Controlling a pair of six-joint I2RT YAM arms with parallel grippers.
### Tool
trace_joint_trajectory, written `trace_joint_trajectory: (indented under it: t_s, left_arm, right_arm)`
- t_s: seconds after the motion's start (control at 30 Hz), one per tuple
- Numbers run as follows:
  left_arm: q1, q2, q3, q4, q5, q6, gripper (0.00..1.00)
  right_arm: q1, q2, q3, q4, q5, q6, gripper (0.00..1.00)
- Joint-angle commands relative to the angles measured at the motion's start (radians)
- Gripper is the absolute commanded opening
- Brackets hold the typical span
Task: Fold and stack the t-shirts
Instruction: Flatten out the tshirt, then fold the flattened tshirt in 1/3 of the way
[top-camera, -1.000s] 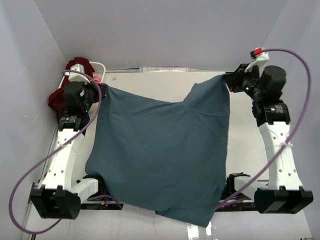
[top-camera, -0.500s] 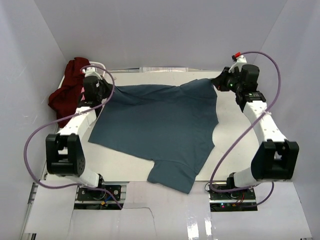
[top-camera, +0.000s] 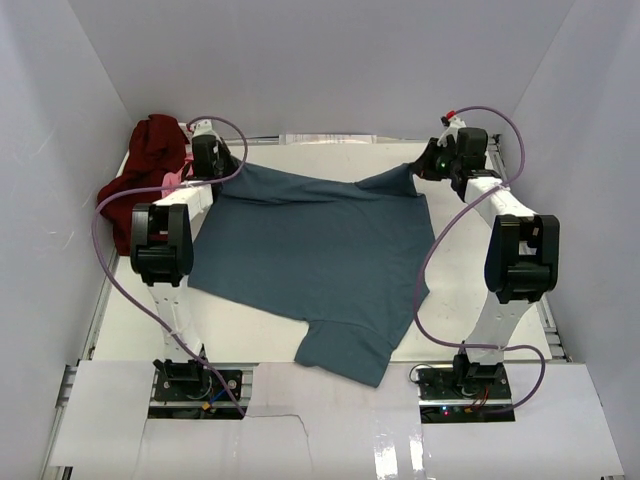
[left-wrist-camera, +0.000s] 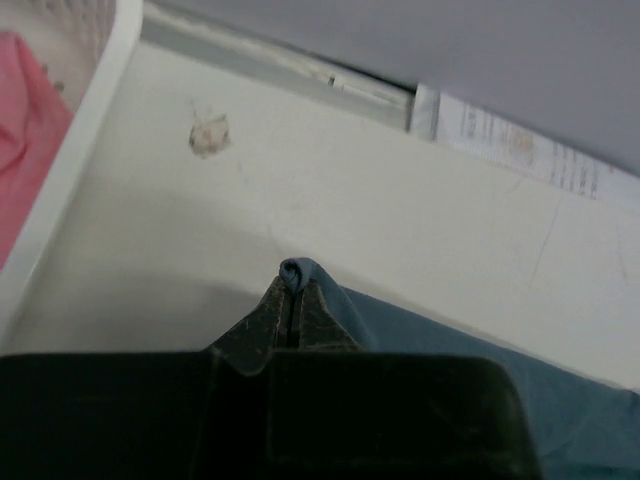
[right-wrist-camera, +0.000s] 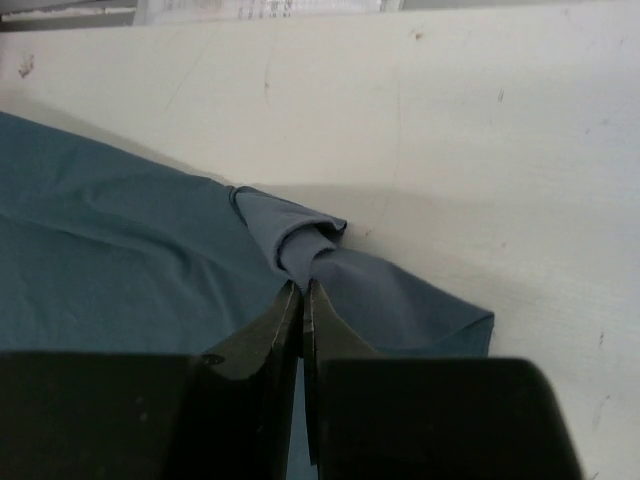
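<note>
The teal-blue t-shirt (top-camera: 310, 250) lies spread across the white table, its near end reaching the front edge. My left gripper (top-camera: 222, 172) is shut on its far left corner, and the left wrist view shows a small roll of blue cloth (left-wrist-camera: 300, 272) pinched at the fingertips (left-wrist-camera: 293, 300). My right gripper (top-camera: 420, 170) is shut on the far right corner, where a bunched fold (right-wrist-camera: 310, 245) sits just ahead of the closed jaws (right-wrist-camera: 303, 295). A maroon t-shirt (top-camera: 145, 170) hangs over the basket at far left, with a pink t-shirt (left-wrist-camera: 25, 140) inside it.
The white laundry basket (left-wrist-camera: 85, 150) stands at the far left corner, close to my left gripper. A paper sheet (left-wrist-camera: 520, 150) lies along the back wall. Both arms stretch far forward over the table (top-camera: 480, 280), cables looping beside them.
Both grippers have carried the blue shirt's far corners down and toward the back wall. The shirt went from hanging in the air to lying mostly on the table, its far edge still held up.
</note>
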Motion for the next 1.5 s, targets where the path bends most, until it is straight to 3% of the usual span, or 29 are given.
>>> trace_joint_trajectory:
  t_s: [0.0,0.27,0.6,0.9,1.47]
  left_arm:
    - [0.011,0.059,0.153,0.054,0.004,0.013,0.0]
    - [0.014,0.304,0.479,0.052,0.105,0.024,0.0]
    - [0.014,0.455,0.661,0.054,0.134,0.016,0.0]
    - [0.029,0.479,0.646,0.057,0.111,0.027,0.0]
    - [0.094,0.383,0.466,0.091,0.125,-0.011,0.0]
  right_arm:
    - [-0.006,0.018,0.104,0.054,0.021,-0.024,0.08]
    - [-0.007,0.064,0.18,0.046,0.02,-0.032,0.08]
    - [-0.007,0.117,0.21,0.046,-0.003,-0.058,0.08]
    - [0.0,0.066,0.133,0.066,-0.025,-0.08,0.08]
    - [0.045,-0.156,-0.117,0.109,-0.02,-0.098,0.08]
